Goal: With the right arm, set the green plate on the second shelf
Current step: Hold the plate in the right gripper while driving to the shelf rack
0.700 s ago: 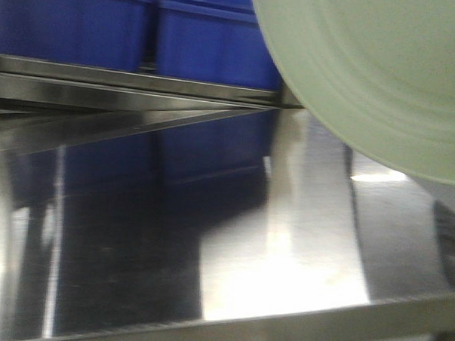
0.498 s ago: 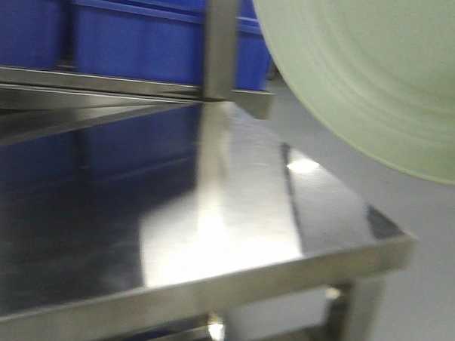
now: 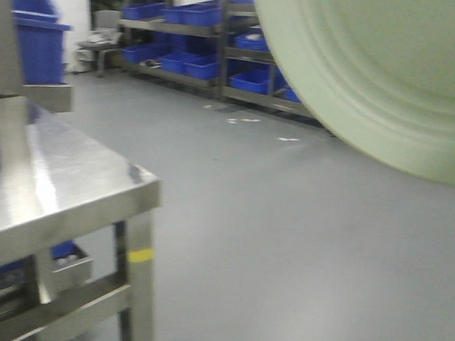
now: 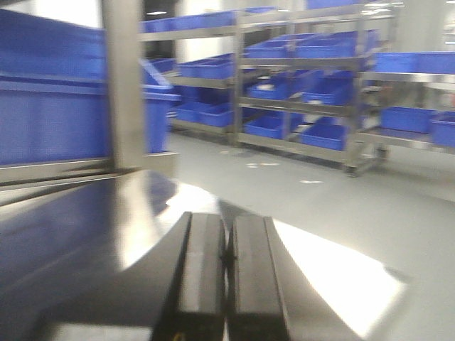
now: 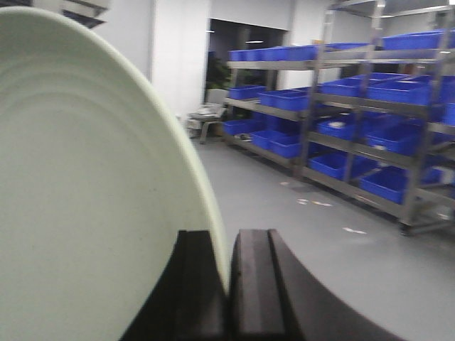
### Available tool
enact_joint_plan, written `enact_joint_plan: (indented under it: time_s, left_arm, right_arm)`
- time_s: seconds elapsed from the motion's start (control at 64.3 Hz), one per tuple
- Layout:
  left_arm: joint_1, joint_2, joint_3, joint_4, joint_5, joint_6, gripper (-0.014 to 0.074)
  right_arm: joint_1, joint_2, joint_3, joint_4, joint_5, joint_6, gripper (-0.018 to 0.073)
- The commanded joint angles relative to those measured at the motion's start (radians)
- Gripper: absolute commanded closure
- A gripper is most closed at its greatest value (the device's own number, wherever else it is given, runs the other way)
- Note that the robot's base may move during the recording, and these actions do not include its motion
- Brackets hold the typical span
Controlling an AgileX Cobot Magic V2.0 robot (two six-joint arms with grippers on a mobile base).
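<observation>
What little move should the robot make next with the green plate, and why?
Probably hold the right arm still and keep turning right, away from the steel table, without loosening the grip. The right gripper pinches the green plate by its rim, tilted on edge. In the front view only bare floor shows below it, with no shelf under it, so letting go here would likely drop it.

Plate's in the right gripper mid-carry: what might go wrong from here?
The right gripper pinches the green plate only at its rim, so it may pivot or slip. The plate blocks the front view's upper right. The steel table has a corner close at left, and a swing might clip it.
</observation>
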Motion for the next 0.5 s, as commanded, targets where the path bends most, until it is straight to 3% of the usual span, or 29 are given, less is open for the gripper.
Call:
enact_joint_plan:
  time_s: [0.0, 0.482]
  left_arm:
    - [-0.006, -0.018, 0.042, -0.004, -0.082, -0.006, 0.0466]
    - [-0.006, -0.018, 0.042, -0.004, -0.082, -0.006, 0.0466]
  right_arm:
    - [-0.001, 0.007, -0.03, 0.001, -0.118, 0.005, 0.0506]
    - [-0.001, 0.007, -0.03, 0.001, -0.118, 0.005, 0.0506]
